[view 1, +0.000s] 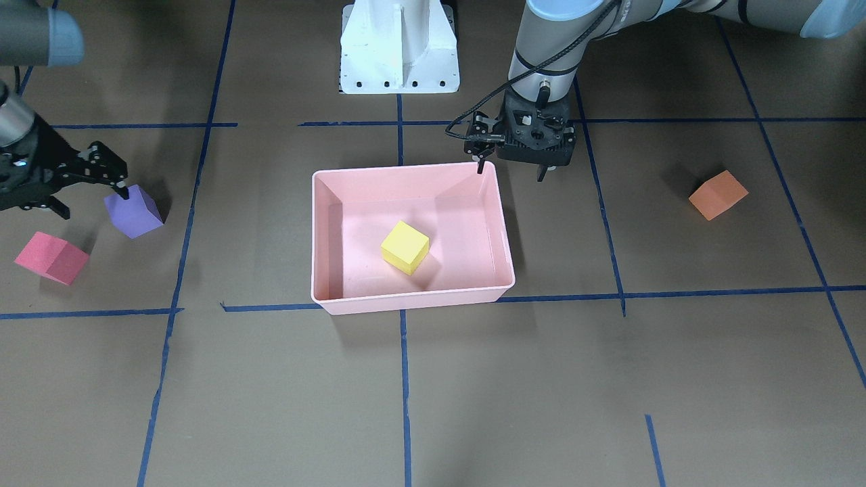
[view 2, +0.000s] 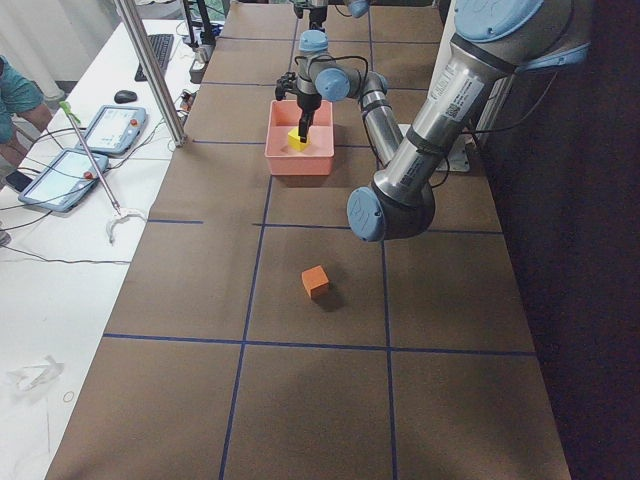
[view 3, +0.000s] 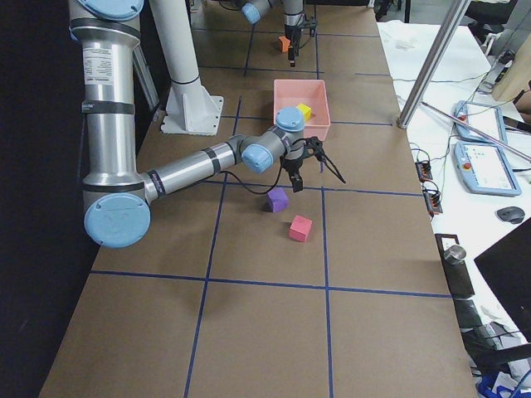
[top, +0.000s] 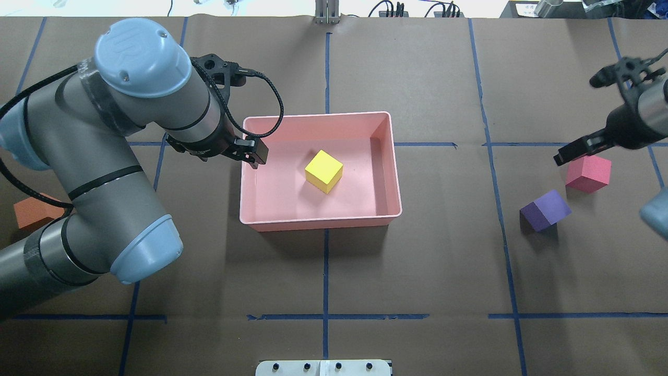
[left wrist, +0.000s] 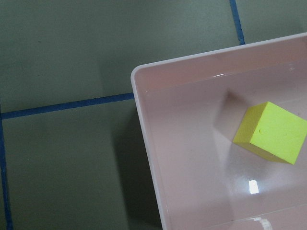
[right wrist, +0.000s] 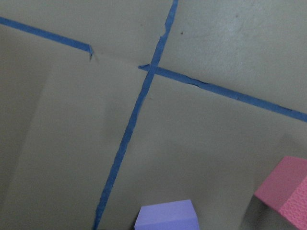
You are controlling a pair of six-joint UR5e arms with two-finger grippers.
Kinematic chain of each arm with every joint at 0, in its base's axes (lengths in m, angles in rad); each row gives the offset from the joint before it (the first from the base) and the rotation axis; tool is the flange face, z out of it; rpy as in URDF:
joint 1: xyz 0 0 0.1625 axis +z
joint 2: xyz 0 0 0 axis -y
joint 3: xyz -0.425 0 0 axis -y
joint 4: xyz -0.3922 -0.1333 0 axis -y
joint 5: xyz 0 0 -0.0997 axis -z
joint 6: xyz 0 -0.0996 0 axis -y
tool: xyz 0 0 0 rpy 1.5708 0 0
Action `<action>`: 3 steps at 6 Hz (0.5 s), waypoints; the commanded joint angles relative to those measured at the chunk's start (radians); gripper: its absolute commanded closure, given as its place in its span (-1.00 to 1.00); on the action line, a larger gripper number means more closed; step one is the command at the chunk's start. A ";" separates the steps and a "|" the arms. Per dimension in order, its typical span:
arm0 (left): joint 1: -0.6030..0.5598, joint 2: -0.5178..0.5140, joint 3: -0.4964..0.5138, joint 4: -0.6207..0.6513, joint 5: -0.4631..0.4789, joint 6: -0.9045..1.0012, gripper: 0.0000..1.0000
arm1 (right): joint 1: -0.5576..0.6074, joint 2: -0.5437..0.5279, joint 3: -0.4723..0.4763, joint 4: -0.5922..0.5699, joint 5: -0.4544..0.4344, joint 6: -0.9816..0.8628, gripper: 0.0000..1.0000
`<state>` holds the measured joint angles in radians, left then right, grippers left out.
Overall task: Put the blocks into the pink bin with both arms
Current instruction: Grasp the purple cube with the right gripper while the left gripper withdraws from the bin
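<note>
The pink bin [view 1: 406, 170] stands mid-table and holds the yellow block [view 1: 404, 247], which also shows in the left wrist view [left wrist: 271, 132]. My left gripper [view 1: 511, 172] is open and empty, hovering over the bin's edge on my left. The orange block [view 1: 718, 195] lies on the table further to my left. My right gripper [view 1: 93, 201] is open and empty, hovering beside the purple block [view 1: 133, 211], with the red block [view 1: 52, 258] close by. Both blocks show at the bottom of the right wrist view: purple [right wrist: 166, 216], red [right wrist: 285, 191].
The white pedestal [view 1: 399, 47] stands at the robot's side of the table behind the bin. Blue tape lines cross the brown table cover. A side table with tablets [view 2: 105, 130] and a metal pole [view 2: 150, 70] borders the far edge.
</note>
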<state>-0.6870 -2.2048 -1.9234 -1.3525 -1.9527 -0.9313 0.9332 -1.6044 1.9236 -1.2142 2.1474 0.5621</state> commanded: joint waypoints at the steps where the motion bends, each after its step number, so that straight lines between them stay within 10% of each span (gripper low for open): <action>1: 0.000 0.000 0.000 -0.001 0.000 0.000 -1.00 | -0.063 -0.037 -0.027 0.045 -0.029 0.018 -1.00; 3: 0.000 0.000 0.000 -0.001 0.000 0.000 -1.00 | -0.094 -0.023 -0.083 0.045 -0.034 0.010 -1.00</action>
<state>-0.6872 -2.2043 -1.9244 -1.3530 -1.9528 -0.9311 0.8565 -1.6322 1.8677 -1.1698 2.1156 0.5745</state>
